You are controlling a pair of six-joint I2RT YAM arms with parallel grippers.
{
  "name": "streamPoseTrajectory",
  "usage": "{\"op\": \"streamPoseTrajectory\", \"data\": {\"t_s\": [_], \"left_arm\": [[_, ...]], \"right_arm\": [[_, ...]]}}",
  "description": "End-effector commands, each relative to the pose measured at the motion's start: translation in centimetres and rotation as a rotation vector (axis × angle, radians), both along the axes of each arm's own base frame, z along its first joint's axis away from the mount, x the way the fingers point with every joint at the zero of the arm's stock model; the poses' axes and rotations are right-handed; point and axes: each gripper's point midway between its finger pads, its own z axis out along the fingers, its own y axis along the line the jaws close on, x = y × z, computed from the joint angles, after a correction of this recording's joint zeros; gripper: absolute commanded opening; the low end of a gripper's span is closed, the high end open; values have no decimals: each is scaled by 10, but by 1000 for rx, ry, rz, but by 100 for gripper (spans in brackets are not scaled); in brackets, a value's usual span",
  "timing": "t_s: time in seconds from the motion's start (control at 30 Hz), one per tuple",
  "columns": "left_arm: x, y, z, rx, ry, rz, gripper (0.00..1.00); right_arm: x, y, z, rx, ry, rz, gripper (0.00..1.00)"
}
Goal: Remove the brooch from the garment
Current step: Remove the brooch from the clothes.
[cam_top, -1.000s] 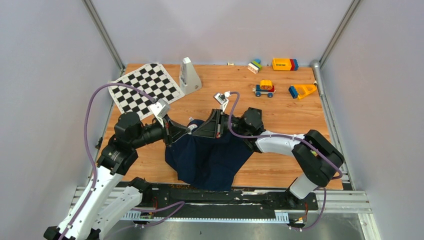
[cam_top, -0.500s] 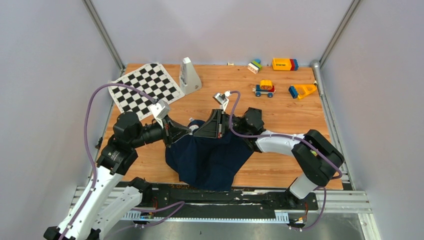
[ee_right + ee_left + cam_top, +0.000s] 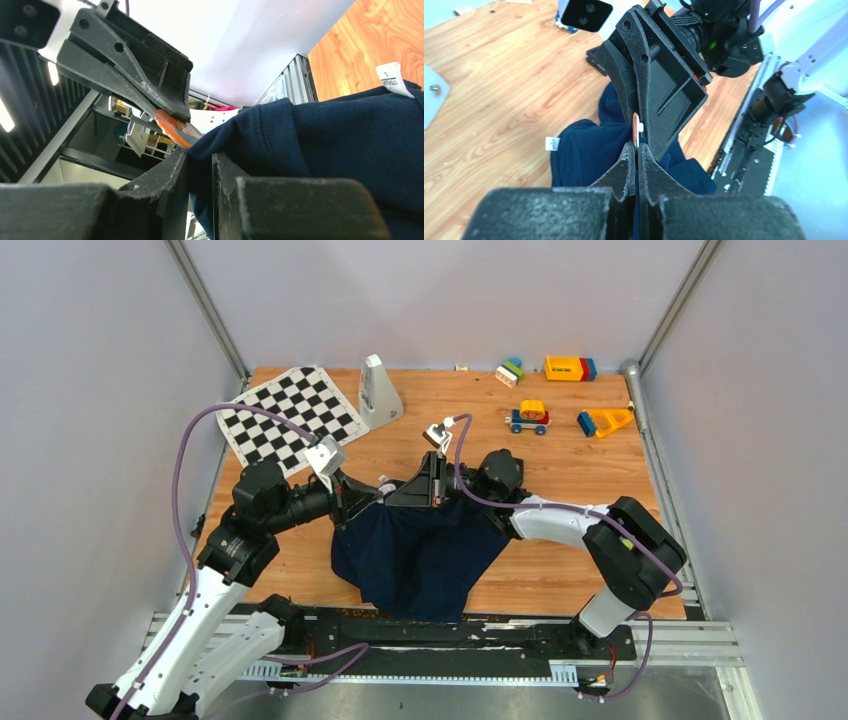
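Pinching the rim of the orange brooch (image 3: 636,131) in the fully closed jaws of the left gripper (image 3: 634,148), coming in from 9 o'clock; nipping a fold of the garment (image 3: 420,560) in the narrow jaws of the right gripper (image 3: 199,156), reaching in from 3 o'clock. Working tip to tip, probably bracing the cloth on one side so the pin can be drawn out on the other. Holding the brooch at the garment's raised 12 o'clock edge, off the table (image 3: 560,585), with the white tag (image 3: 552,144) at its 12 o'clock and the rest draping toward 6 o'clock. Leaving the chequered mat (image 3: 290,418) at 11 o'clock alone. Against a second ago: holding both grippers almost still, keeping the cloth peak at the same height; brooch touching the fabric, seemingly not yet freed.
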Motion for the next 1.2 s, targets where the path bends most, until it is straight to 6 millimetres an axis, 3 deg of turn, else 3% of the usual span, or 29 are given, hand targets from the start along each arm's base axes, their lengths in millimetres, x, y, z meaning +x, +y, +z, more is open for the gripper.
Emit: {"op": "streamPoseTrajectory", "data": {"t_s": [0.0,0.23,0.4,0.67,0.83,0.97,1.17], "left_arm": [[-11,-13,-22,59,34,-85,0],[-5,-14,-34,102,61,-65,0],[-4,-16,-41,128,81,-54,0],[14,-1,-53,194,152,100,0],[19,1,-56,212,182,133,0],[22,5,-44,154,199,201,0],[32,8,-31,-93,290,374,0]], "right_arm": [[12,22,38,5,31,-18,9],[20,23,19,-170,1,-90,9],[27,16,23,-248,-61,-162,10],[23,-8,19,-288,-195,-254,9],[18,-14,14,-299,-247,-251,5],[17,-16,8,-305,-268,-248,0],[19,-11,-12,-368,-256,-217,3]]}}
